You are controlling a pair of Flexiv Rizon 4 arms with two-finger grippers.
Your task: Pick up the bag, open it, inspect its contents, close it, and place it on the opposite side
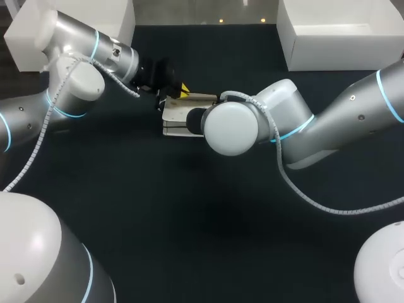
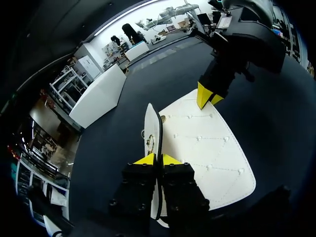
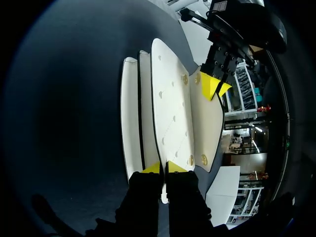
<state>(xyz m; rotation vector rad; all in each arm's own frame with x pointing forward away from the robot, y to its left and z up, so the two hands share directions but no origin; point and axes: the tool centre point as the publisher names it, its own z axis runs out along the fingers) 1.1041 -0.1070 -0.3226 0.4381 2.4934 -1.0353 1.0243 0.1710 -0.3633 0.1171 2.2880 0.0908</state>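
We find left gripper (image 2: 158, 159) and right gripper (image 3: 163, 168) each clamped on opposite edges of the white studded bag (image 2: 207, 153).

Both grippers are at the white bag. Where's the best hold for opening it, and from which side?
Likely the thin rim of the studded flap of the white bag, pinched edge-on from its two opposite ends: it is a flat sheet separate from the layered body. The left gripper and right gripper are shut on such edges.
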